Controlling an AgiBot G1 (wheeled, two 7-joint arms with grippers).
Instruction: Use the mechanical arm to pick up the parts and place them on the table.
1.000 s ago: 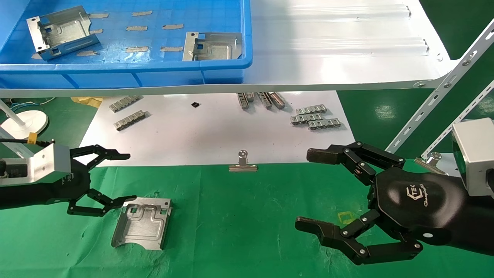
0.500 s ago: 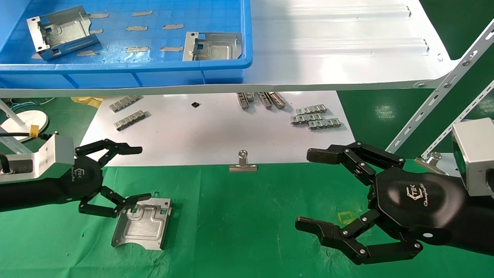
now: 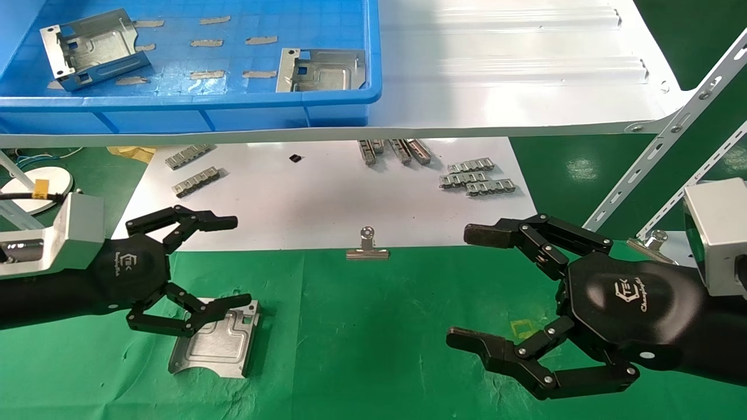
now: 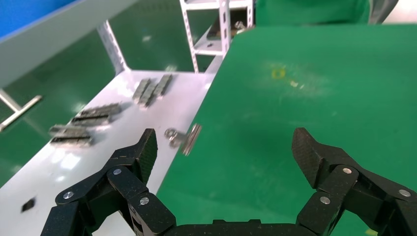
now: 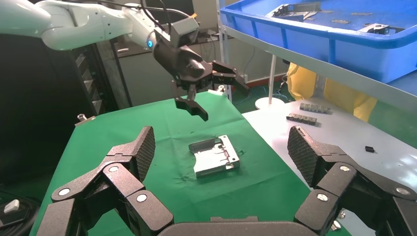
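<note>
One silvery bracket (image 3: pixel 219 341) lies flat on the green cloth table (image 3: pixel 379 326); it also shows in the right wrist view (image 5: pixel 215 156). My left gripper (image 3: pixel 236 261) is open and empty. It hangs above the bracket's far left corner without touching it, as the right wrist view (image 5: pixel 216 96) shows. In the left wrist view my left gripper (image 4: pixel 225 147) has mostly bare cloth between its fingers. My right gripper (image 3: pixel 467 286) is open and empty, low at the right, and its wrist view (image 5: pixel 221 147) faces the bracket. Two more brackets (image 3: pixel 93 46) (image 3: pixel 321 70) lie in the blue tray (image 3: pixel 192 102).
The tray stands on a glossy white shelf board (image 3: pixel 513 76) overhanging the back. Below it, a white sheet (image 3: pixel 327 198) carries several grey chain-link strips (image 3: pixel 475 179) (image 3: pixel 195 181). A metal binder clip (image 3: pixel 367 248) sits on the sheet's front edge. Slanted shelf struts (image 3: pixel 653 157) rise at right.
My left gripper has moved right and risen, its lower finger now over the bracket's far left corner. The bracket and my right arm have not moved.
</note>
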